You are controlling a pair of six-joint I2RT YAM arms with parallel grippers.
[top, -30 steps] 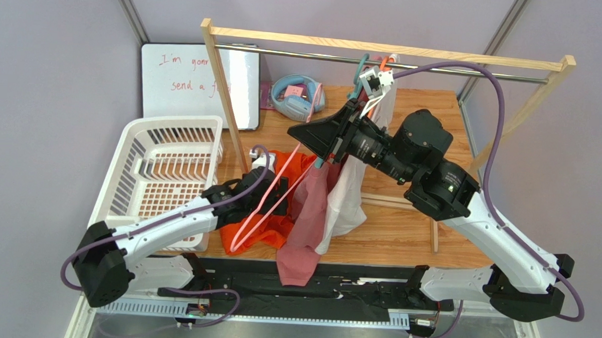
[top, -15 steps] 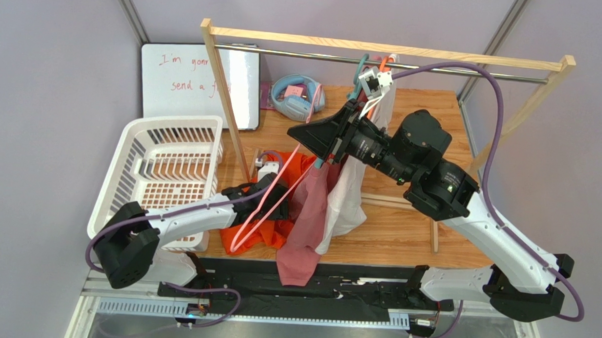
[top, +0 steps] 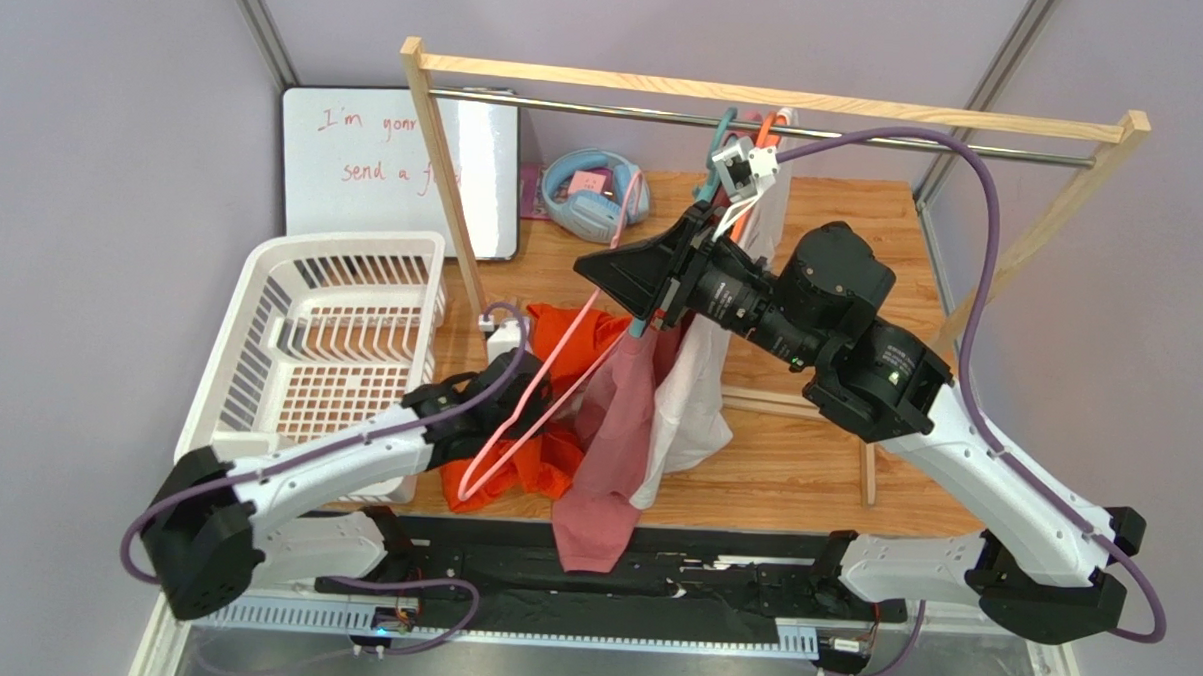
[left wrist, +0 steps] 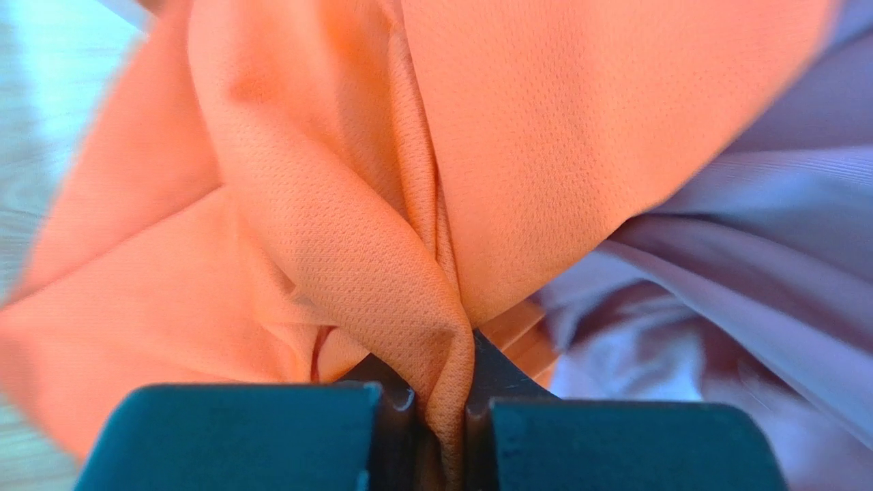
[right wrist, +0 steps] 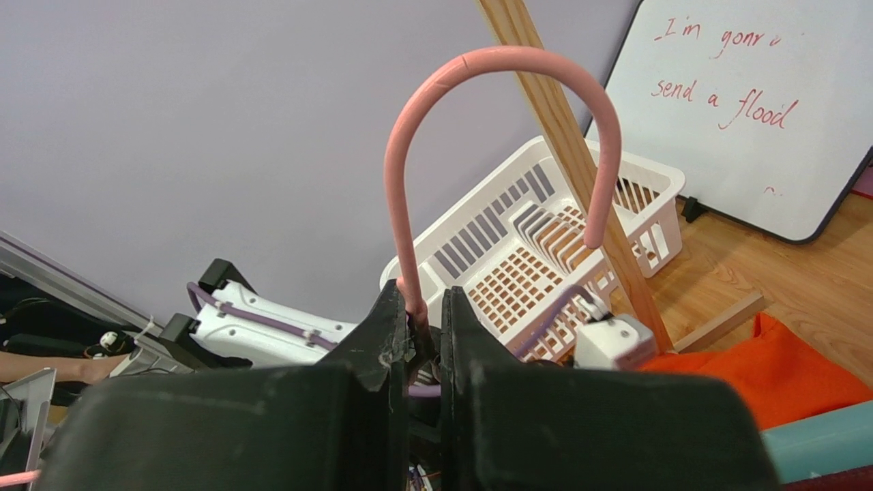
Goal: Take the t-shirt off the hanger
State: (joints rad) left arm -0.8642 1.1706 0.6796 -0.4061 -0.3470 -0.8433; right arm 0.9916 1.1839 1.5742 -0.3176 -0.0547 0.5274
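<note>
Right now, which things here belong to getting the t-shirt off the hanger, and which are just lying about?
In the job: orange t-shirt, pinched by the left gripper; pink hanger, held at its neck by the right gripper.
Just lying about: white basket, whiteboard, headphones, wooden rack, dusky pink garment, white garment.

Top view, dial centred on the table point(top: 868, 212): basket point(top: 263, 319) at 9, beside the table's left edge. Whiteboard point(top: 373, 173) at 11, behind the basket. Clothes rail point(top: 870, 135) spans 11 to 2 over the table's back. T-shirt point(top: 570, 337) at 8, just right of the basket, with the hanger point(top: 486, 457) through it, hook toward 1. Hanging clothes point(top: 620, 429) drop from the rail and touch the t-shirt's right side.
</note>
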